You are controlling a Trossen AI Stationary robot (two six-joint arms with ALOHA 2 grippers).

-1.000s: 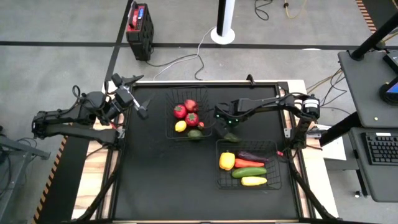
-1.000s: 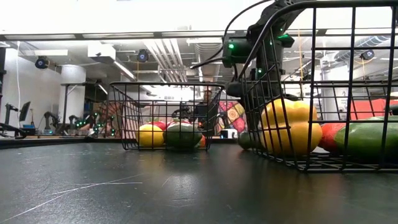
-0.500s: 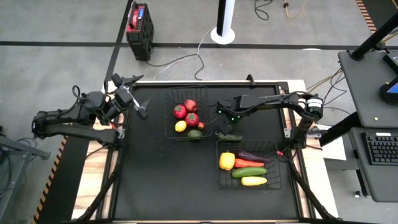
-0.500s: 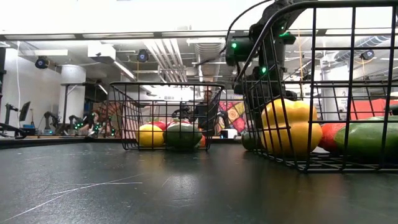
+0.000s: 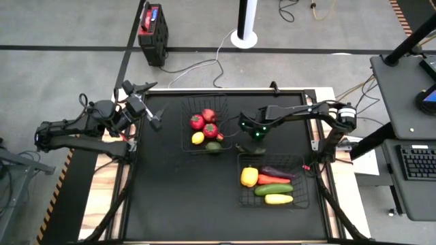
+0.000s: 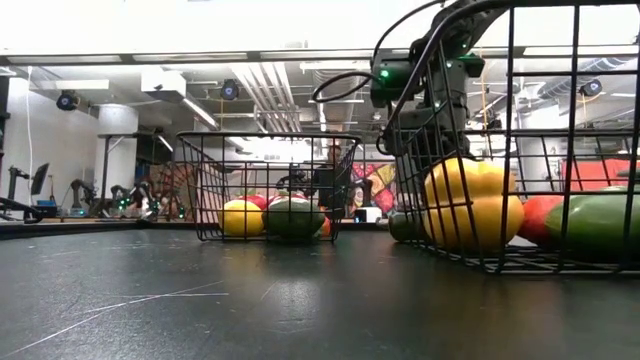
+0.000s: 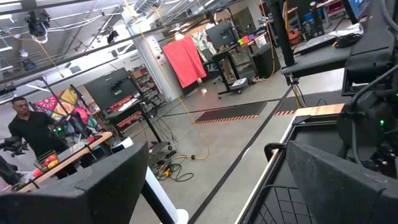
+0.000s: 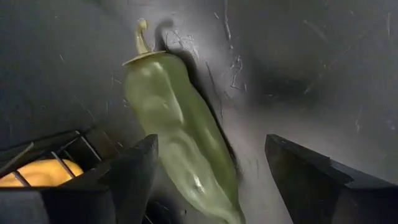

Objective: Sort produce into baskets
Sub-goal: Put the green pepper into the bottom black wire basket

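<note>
- Step in hand: we judge this to be the pickup of the last loose piece. One green pepper [image 8: 183, 140] lies on the tabletop [image 5: 170, 197], just outside the far rim of the near basket [image 5: 271, 179].
- The right pincer [image 5: 254, 135] hovers directly above that pepper. Its fingers stand wide apart, one on each side of the pepper, and they grip nothing.
- The left pincer [image 5: 154, 120] waits well away from the near basket, at the tabletop's far left edge. It is open and empty.
- The near basket holds long pieces and a yellow pepper [image 5: 248, 176]. The far basket [image 5: 208, 126], just beyond it, holds round red, yellow and green pieces.
- Next move, in our judgement: lower the right pincer, close across the pepper's body, lift clear of the rim, then release into the near basket.
- We can read no brand, label or writing in any view.
</note>
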